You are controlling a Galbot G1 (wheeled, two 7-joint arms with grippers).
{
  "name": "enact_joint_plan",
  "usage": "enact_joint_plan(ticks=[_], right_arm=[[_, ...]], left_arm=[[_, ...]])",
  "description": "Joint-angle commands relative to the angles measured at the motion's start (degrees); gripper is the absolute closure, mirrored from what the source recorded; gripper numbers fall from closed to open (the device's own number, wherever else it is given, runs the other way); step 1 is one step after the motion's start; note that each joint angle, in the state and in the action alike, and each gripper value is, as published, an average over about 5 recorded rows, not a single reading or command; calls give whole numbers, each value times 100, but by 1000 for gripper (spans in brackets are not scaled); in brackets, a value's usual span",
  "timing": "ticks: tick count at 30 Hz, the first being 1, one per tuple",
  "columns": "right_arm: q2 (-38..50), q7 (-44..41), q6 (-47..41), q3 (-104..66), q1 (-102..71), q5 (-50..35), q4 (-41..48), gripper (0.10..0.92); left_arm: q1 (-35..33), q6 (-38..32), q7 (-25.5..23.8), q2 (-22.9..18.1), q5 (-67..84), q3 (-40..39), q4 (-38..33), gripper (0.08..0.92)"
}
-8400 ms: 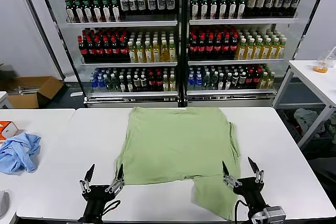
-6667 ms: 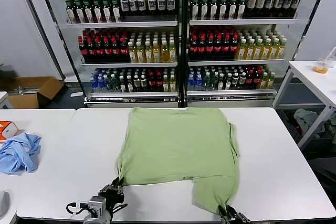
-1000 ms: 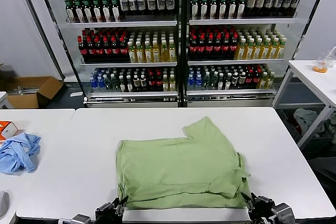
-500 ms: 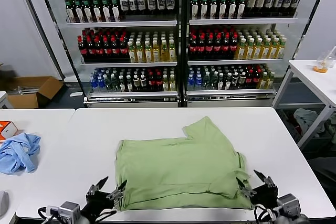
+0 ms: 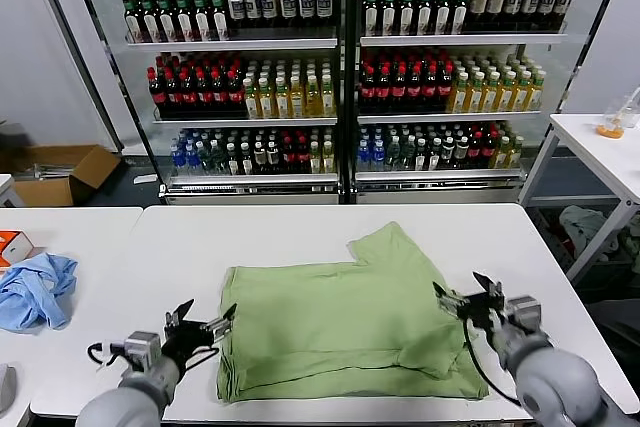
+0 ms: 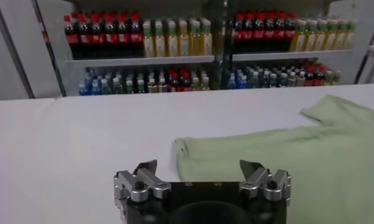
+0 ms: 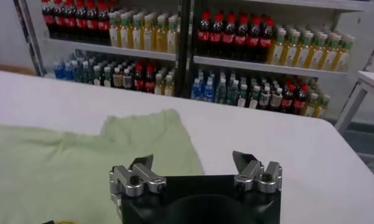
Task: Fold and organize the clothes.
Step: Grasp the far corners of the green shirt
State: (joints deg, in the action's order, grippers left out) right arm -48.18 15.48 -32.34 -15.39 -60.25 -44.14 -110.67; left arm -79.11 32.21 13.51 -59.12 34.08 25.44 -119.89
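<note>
- green shirt (image 5: pixel 345 322) lies half-folded on the white tabletop (image 5: pixel 130 277).
- left claw (image 5: pixel 203 322) and right claw (image 5: pixel 468 296) flank it, spread, empty.
- risk: one-layer grab unfolds it.

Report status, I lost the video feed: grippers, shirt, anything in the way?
Left gripper open, off the shirt's left edge. Right gripper open, at its right side. Green shirt folded on the white table, not held. Blue garment far left, no obstruction.
</note>
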Motion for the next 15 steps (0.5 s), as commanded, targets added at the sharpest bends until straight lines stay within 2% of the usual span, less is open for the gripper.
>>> enact_joint_plan(ticks=[1, 15], right_arm=[[-350, 72, -86, 1362, 2074, -290, 1543, 203], [-994, -26, -95, 2196, 3242, -474, 3165, 203]], left_arm=[[1792, 81, 225, -43, 228, -860, 1592, 177], [2673, 64, 299, -464, 79, -1402, 2808, 177]])
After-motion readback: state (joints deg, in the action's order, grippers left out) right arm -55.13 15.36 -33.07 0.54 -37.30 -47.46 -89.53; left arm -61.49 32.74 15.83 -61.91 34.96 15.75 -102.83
